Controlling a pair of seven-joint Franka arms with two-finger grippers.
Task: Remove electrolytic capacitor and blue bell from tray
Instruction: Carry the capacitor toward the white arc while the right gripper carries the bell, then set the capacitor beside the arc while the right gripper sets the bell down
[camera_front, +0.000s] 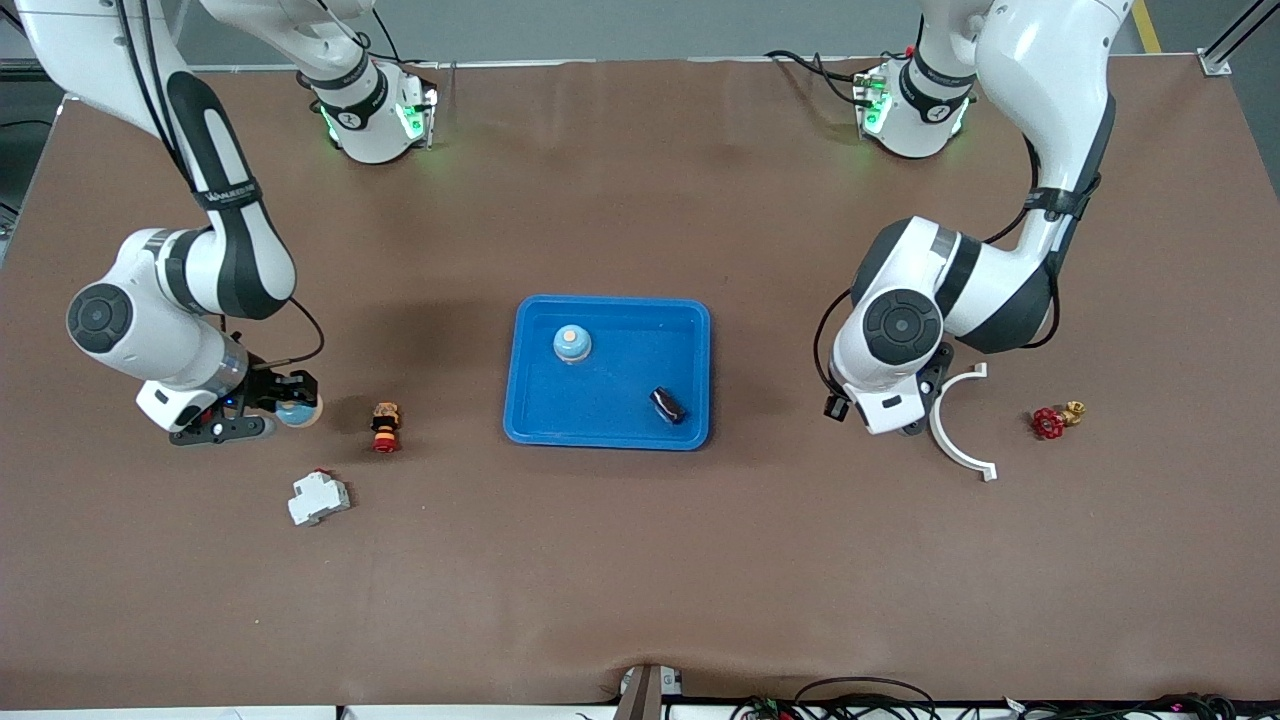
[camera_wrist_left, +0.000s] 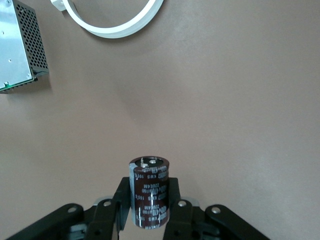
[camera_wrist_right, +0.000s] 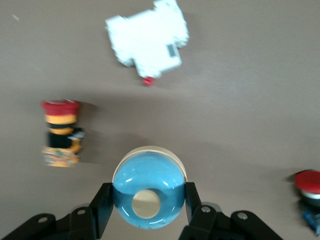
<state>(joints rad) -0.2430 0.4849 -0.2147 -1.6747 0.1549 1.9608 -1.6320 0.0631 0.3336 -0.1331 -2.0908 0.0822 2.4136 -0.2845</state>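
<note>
— Gripping what, the right gripper (camera_wrist_right: 148, 210)?
— A blue bell (camera_wrist_right: 148, 192), over bare table beside the emergency button (camera_front: 385, 427); the left gripper (camera_wrist_left: 150, 212) clamps a capacitor (camera_wrist_left: 149, 192) near the white arc (camera_front: 958, 432).

Tray (camera_front: 520, 400): mid-desk, a bell (camera_front: 572, 343) and a capacitor (camera_front: 668, 404) in it, apart.
Right arm's end: push-button (camera_front: 385, 427), breaker (camera_front: 318, 497) nearer the camera.
Left arm's end: curved bracket (camera_front: 955, 435), valve (camera_front: 1056, 419) beside it.

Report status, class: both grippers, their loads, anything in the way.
Left gripper shut on capacitor. Right gripper shut on bell. Blue tray already holds another bell, another capacitor.
</note>
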